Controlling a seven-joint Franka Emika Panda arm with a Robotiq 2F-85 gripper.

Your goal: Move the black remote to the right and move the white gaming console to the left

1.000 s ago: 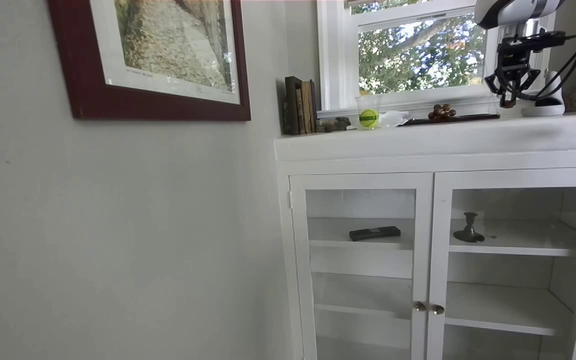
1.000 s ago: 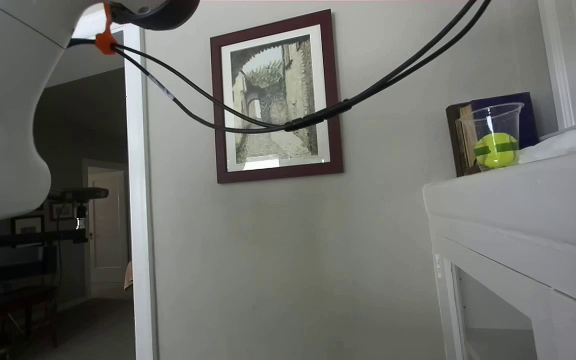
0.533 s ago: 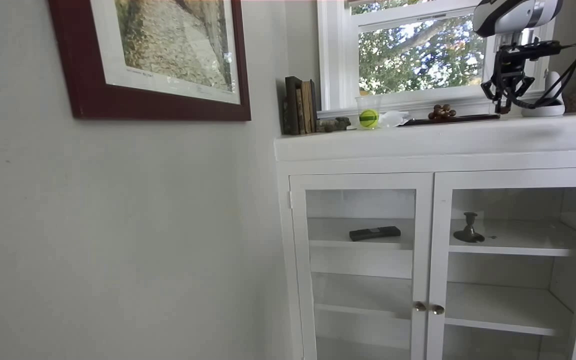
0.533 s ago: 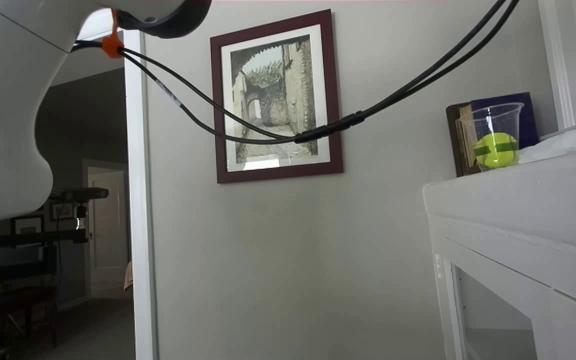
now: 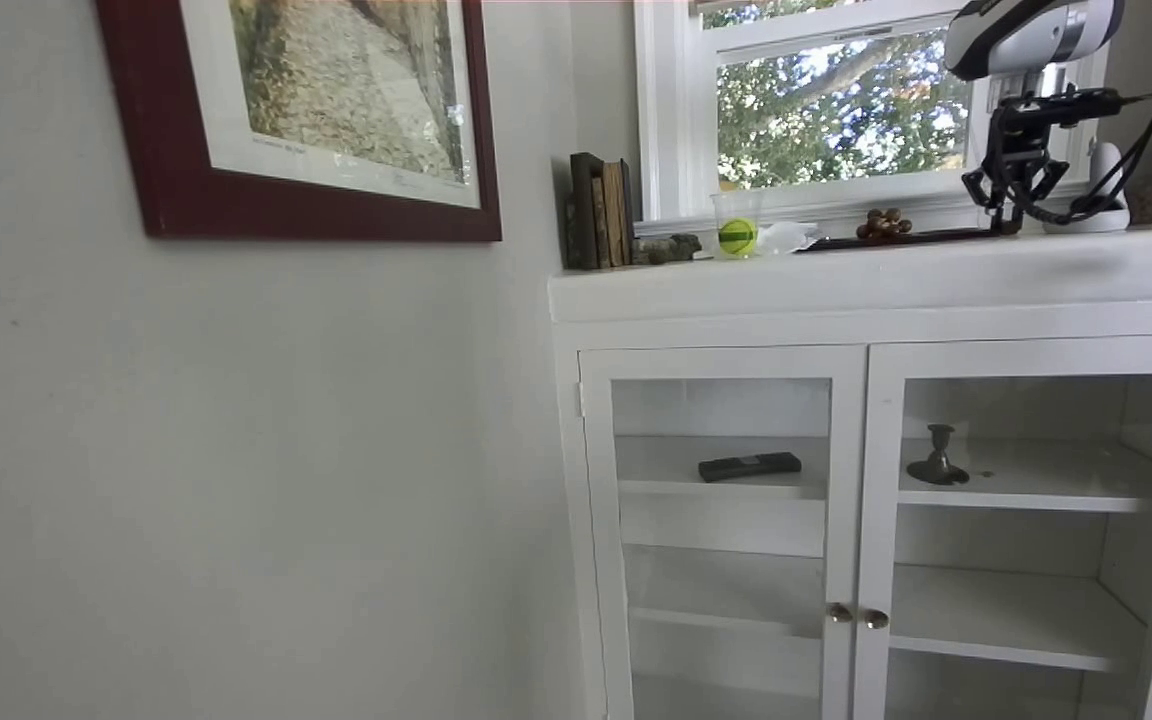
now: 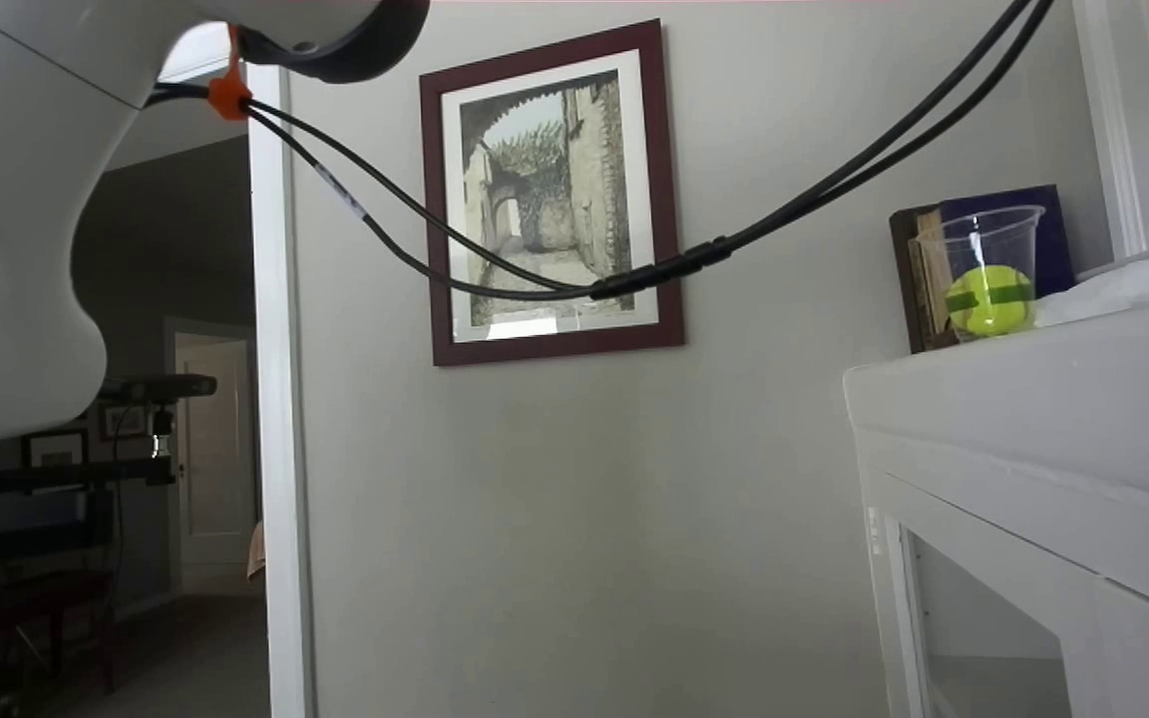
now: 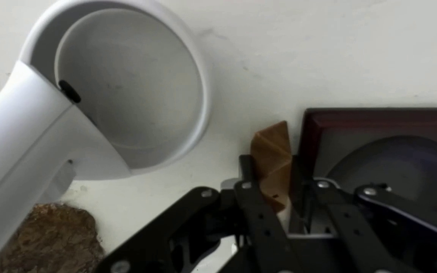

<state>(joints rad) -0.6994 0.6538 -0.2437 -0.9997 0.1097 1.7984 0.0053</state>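
Note:
My gripper (image 7: 269, 167) is shut on a small brown faceted object (image 7: 273, 151), held between the fingertips low over the white cabinet top. In an exterior view the gripper (image 5: 1004, 212) points down at the right part of the cabinet top. A black remote-like object (image 5: 750, 466) lies on an upper shelf behind the left glass door, far from the gripper. No white gaming console can be made out. A white object with a round ring base (image 7: 199, 125) stands left of the gripper in the wrist view; it also shows in an exterior view (image 5: 1108, 212).
A dark red-edged tray (image 7: 385, 115) lies close right of the fingers in the wrist view. A brown rock-like lump (image 7: 55, 239) is at lower left. Brown balls (image 5: 883, 225), a clear cup with a yellow-green ball (image 5: 736, 237) and books (image 5: 601, 212) stand along the cabinet top.
My gripper has moved down in an exterior view, with the brown object still in it, closer to the cabinet top. The arm's cables have shifted down and right.

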